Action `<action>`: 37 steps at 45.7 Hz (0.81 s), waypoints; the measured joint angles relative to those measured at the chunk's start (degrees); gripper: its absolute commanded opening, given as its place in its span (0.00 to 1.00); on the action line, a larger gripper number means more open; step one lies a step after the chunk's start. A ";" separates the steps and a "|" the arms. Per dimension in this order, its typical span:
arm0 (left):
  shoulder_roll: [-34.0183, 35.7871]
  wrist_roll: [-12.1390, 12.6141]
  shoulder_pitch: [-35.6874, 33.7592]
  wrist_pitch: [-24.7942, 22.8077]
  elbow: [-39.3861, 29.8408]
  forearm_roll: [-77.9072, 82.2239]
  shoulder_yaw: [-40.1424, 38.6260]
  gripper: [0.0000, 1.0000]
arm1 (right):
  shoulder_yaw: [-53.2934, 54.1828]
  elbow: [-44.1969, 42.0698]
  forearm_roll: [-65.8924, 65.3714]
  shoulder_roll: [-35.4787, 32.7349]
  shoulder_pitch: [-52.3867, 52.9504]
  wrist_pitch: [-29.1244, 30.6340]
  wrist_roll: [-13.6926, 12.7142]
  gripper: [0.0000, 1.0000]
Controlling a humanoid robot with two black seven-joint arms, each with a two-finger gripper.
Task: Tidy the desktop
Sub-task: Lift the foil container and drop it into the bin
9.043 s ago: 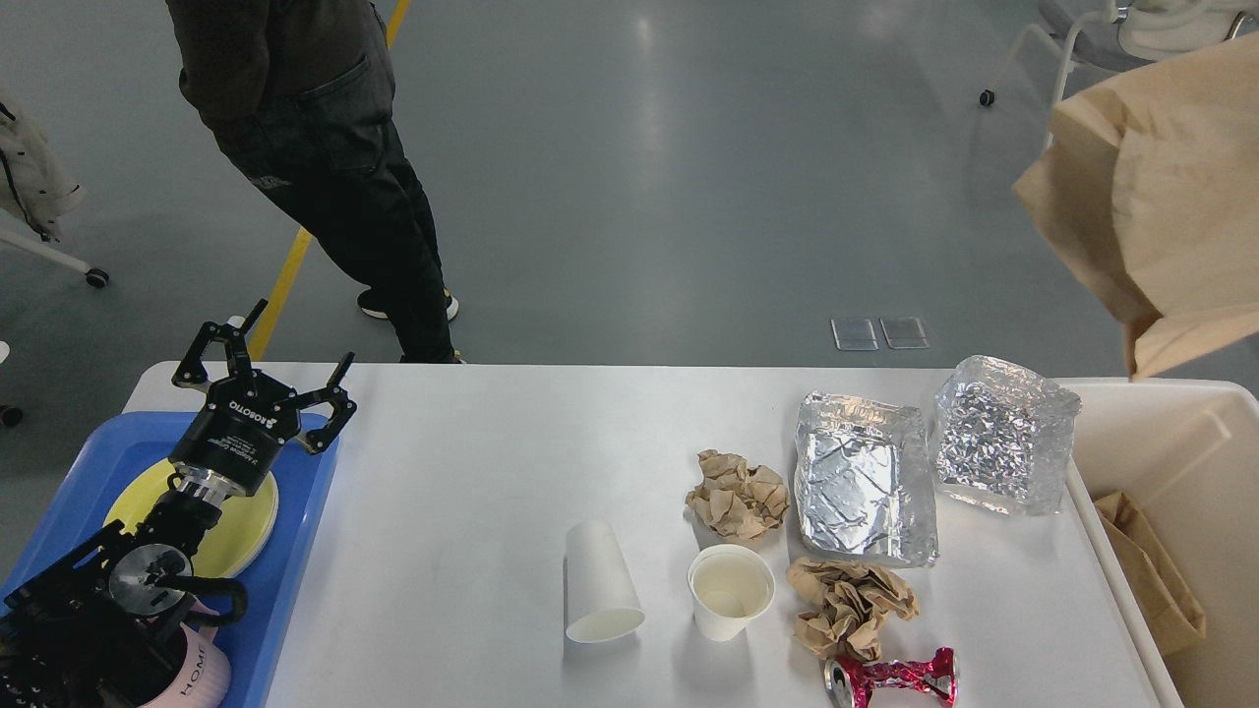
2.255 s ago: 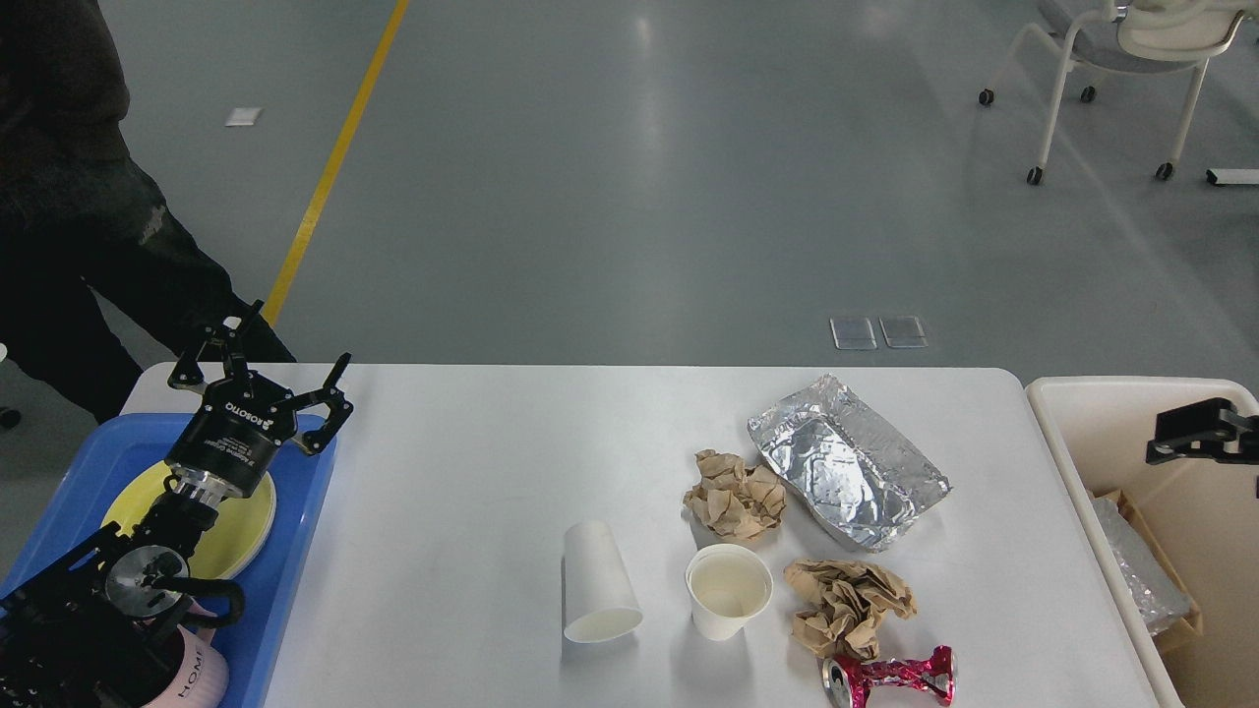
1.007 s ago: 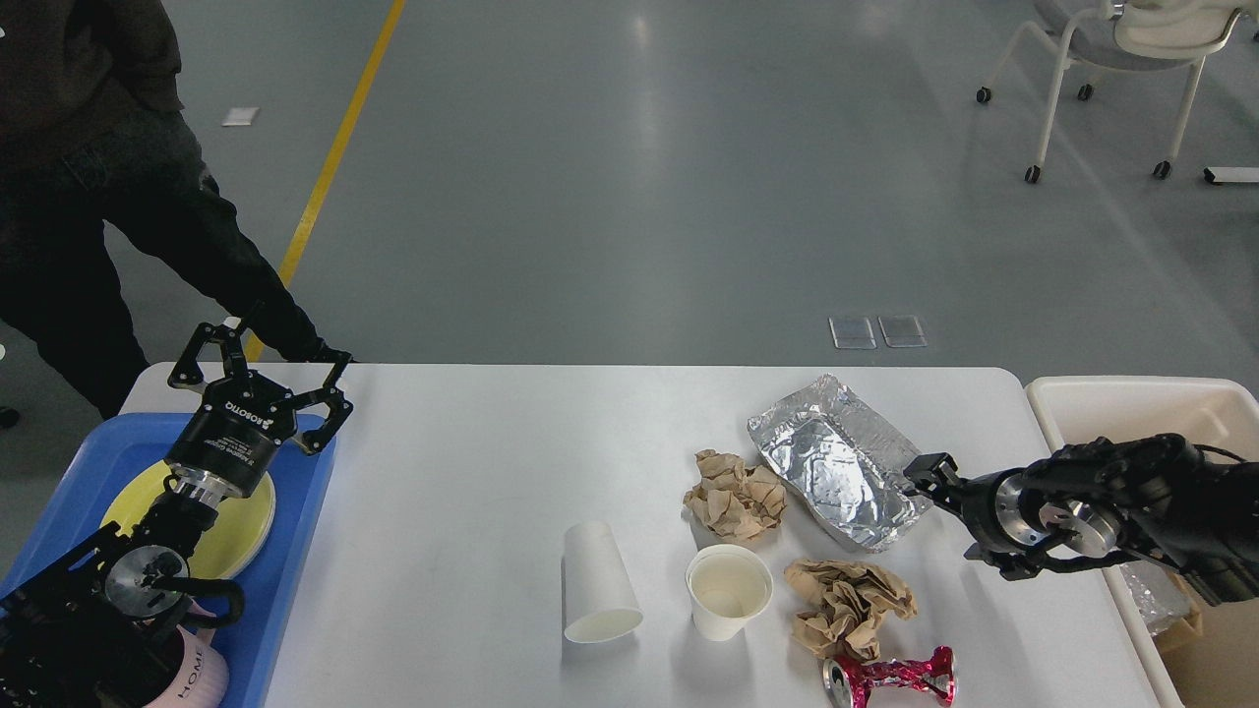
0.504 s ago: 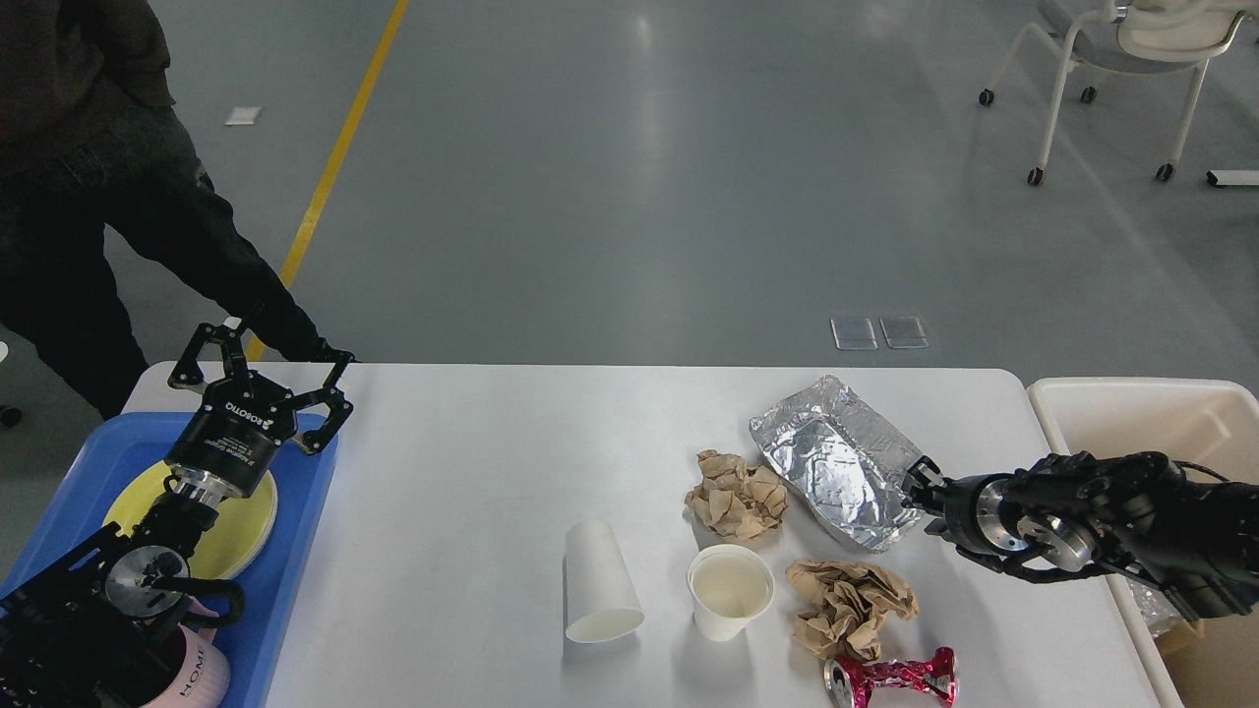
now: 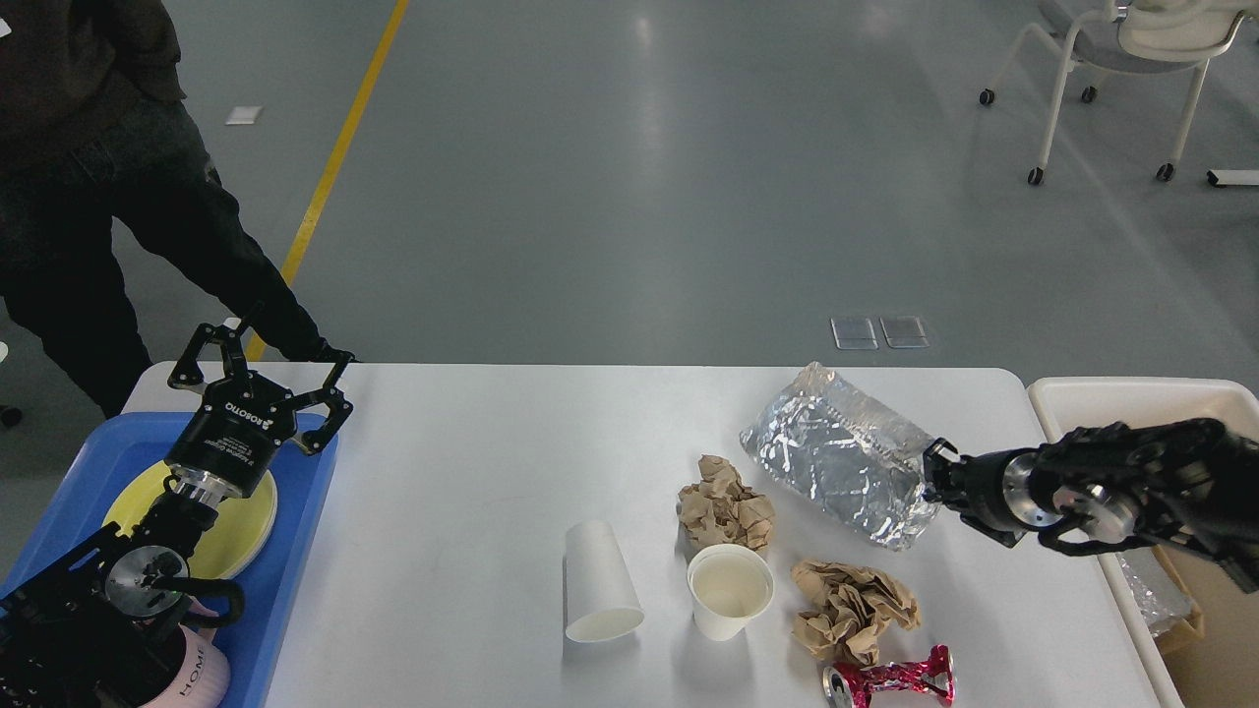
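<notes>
Left pincer (image 5: 261, 369), marked ROBOTIQ, gapes empty; right pincer (image 5: 929, 470) grips foil tray (image 5: 836, 457).

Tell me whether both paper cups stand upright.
No. One paper cup stands upright, the other cup lies on its side on the desktop.

**Student:** How is the left arm posed?

**Tutor:** It rises from the lower left corner, wrist angled up and away. The left gripper (image 5: 266, 364) points upward, its two fingers spread wide with nothing between them.

**Student:** And the right arm?

**Tutor:** It enters from the right edge, lying nearly level. The right gripper (image 5: 931, 476) points left; its fingers cannot be told apart.
</notes>
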 measured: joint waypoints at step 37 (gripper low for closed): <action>0.10 0.00 0.09 0.00 0.00 0.00 -0.14 1.00 | -22.04 -18.61 -36.75 -23.09 23.18 16.42 6.83 0.00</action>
